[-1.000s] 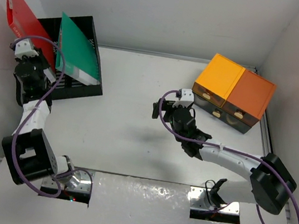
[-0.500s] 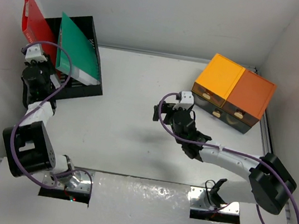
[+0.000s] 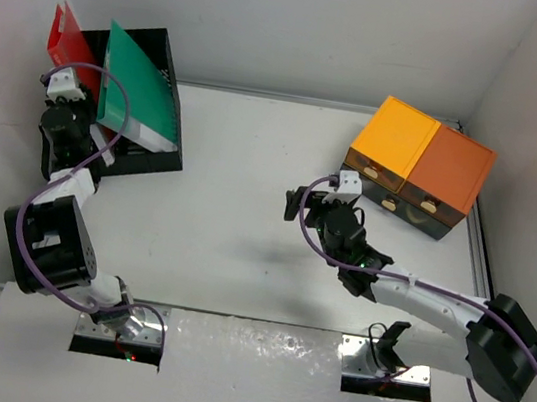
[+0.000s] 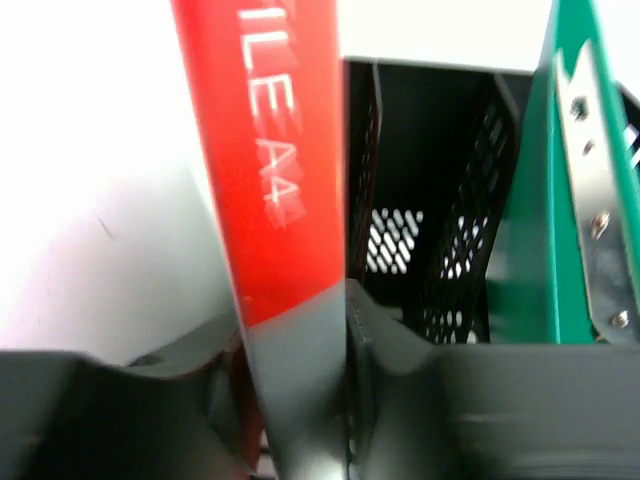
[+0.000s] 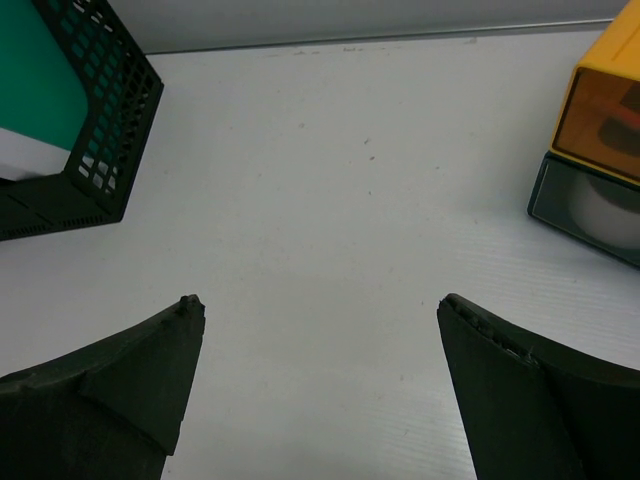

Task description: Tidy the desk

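The desk (image 3: 239,197) is a white tabletop with a thin metal rim. My left gripper (image 3: 62,91) is at the far left, shut on a red file folder (image 3: 64,37), which it holds upright at the left side of the black mesh file rack (image 3: 158,159). In the left wrist view the fingers pinch the red folder (image 4: 270,150) at its grey lower edge, with the rack (image 4: 440,200) just right of it. A green folder (image 3: 139,86) stands in the rack. My right gripper (image 3: 298,204) is open and empty above the middle of the desk (image 5: 330,180).
An orange-topped drawer unit (image 3: 421,163) stands at the back right and shows at the right edge of the right wrist view (image 5: 600,110). White walls close in the left, back and right sides. The rack's corner (image 5: 100,150) shows far left in the right wrist view.
My left gripper has carried the red folder right and down against the rack's left side. My right arm has shifted slightly to the right, still open.
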